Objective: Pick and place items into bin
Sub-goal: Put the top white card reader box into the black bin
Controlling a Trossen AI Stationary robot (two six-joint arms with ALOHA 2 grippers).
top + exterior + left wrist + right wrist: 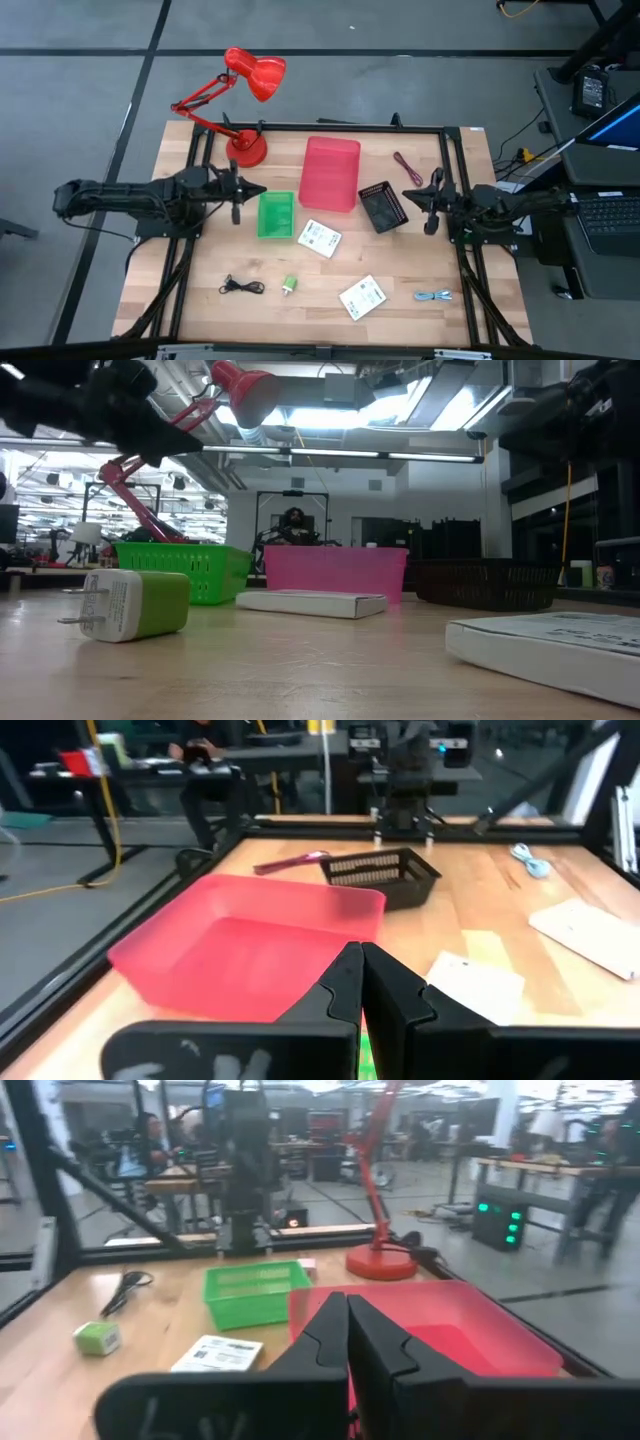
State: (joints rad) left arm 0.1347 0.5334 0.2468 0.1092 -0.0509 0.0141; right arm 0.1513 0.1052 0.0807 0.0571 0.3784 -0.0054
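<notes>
- High view: left gripper (252, 190) hangs over the wooden table (200, 290) just beside the small green plastic basket (276, 215); fingers pressed together, nothing held.
- Right gripper (412, 192) sits by the black mesh basket (383, 206), jaws closed too, empty.
- Long pink plastic bin (331, 173) lies btwn the two arms, nothing visible in it.
- Items all loose on the tabletop: white printed packet (319, 238) just right of the green basket, second white packet (362, 297) nearer the front edge.
- Thin black coiled cable (241, 287) front-left, w/ a tiny green-and-white plug piece (290, 284) near it.
- Blue-grey coiled cable (434, 296) front-right; maroon cable (406, 166) at the back, near the black basket.
- Red desk lamp (245, 110) stands at back-left.
</notes>
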